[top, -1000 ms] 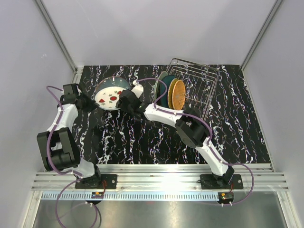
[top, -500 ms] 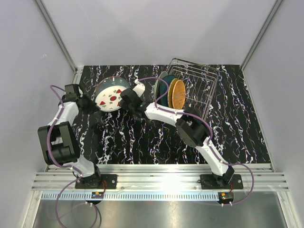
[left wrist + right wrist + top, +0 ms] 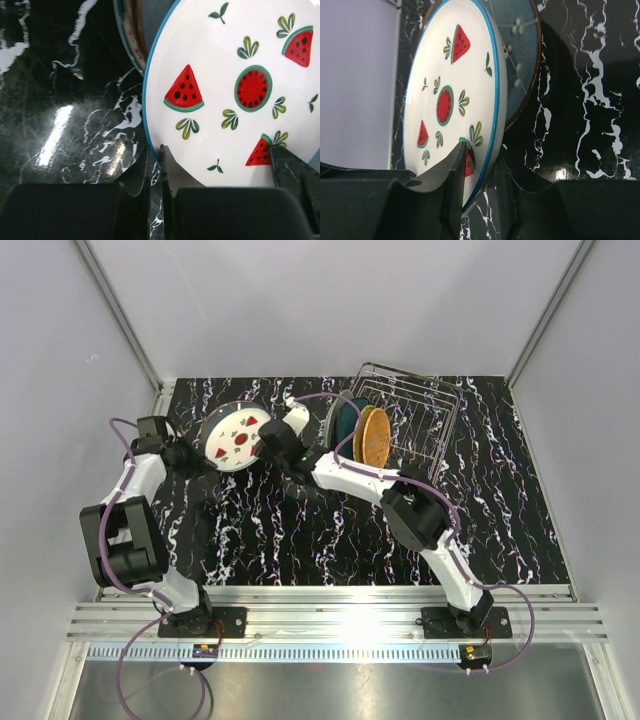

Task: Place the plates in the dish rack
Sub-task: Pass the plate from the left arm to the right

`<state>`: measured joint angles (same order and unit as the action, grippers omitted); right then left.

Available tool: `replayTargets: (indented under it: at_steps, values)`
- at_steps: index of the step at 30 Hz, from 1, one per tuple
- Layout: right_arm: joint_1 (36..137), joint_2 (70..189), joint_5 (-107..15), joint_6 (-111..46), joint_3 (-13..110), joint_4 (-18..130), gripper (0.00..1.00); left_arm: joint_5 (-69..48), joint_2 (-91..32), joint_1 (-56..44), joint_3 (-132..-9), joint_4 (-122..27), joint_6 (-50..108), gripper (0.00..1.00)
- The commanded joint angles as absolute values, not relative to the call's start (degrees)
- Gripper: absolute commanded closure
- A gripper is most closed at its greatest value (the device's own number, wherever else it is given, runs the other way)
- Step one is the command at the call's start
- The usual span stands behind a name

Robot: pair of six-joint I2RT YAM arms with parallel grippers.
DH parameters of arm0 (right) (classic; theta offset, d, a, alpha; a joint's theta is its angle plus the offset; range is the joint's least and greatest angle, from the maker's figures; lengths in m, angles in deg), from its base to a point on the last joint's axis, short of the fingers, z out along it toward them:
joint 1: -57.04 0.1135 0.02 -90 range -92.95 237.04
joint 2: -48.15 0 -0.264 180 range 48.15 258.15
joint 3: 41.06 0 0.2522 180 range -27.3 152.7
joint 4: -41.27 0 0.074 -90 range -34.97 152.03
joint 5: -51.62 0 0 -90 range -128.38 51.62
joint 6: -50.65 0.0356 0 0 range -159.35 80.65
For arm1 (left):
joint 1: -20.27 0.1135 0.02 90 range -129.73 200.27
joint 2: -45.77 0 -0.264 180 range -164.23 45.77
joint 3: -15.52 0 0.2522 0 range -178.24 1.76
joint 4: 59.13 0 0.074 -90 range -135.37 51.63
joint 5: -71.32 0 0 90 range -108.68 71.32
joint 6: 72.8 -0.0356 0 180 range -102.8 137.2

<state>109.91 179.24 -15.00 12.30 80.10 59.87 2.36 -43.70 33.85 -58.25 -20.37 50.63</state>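
1. Two claws meet on one white plate (image 3: pixel 236 437) with watermelon slices. It is tipped up on edge at about ten o'clock on the worktop (image 3: pixel 300 540), with a blue-grey plate (image 3: pixel 520 55) just behind it.
2. The left claw (image 3: pixel 161 152) is pinched tight on the plate's near rim. The right claw (image 3: pixel 481 160) has a jaw on either side of the opposite rim and looks pressed onto it.
3. I'd say the step in hand is a handover of the plate from left to right.
4. Next, the left should let go only once the right's hold is sure. The right then carries the plate upright toward three o'clock, into a free slot of the dish rack (image 3: pixel 420 415) beside the teal plate (image 3: pixel 347 420) and orange plate (image 3: pixel 376 437).
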Motion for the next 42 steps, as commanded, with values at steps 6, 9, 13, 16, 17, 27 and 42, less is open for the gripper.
replayTargets:
  at_steps: [6,9,13,16,17,27,42]
  values:
    - [108.8,167.4,-17.3,10.5,74.3,43.4,0.91,15.3,-37.9,32.2,-58.4,-33.6,50.4,1.0]
    - [108.6,166.4,-18.9,11.9,72.2,39.5,0.99,16.7,-36.8,32.0,-57.5,-36.0,51.3,1.0]
    - [108.5,165.9,-20.3,15.0,71.8,38.3,1.0,17.4,-35.4,32.0,-56.6,-37.8,51.7,1.0]
    - [108.3,164.7,-21.2,17.2,70.2,36.5,1.0,18.6,-35.0,32.0,-56.1,-39.5,52.6,0.99]
    - [108.4,164.3,-20.8,17.8,69.3,36.0,1.0,19.0,-34.8,32.0,-55.7,-40.7,53.3,0.96]
    - [106.6,159.8,-22.3,25.4,63.4,29.9,1.0,21.8,-34.2,32.0,-54.3,-44.3,55.6,0.71]
    - [104.6,157.7,-27.6,29.7,58.4,21.2,1.0,15.2,-34.0,31.5,-56.8,-36.1,50.9,0.5]
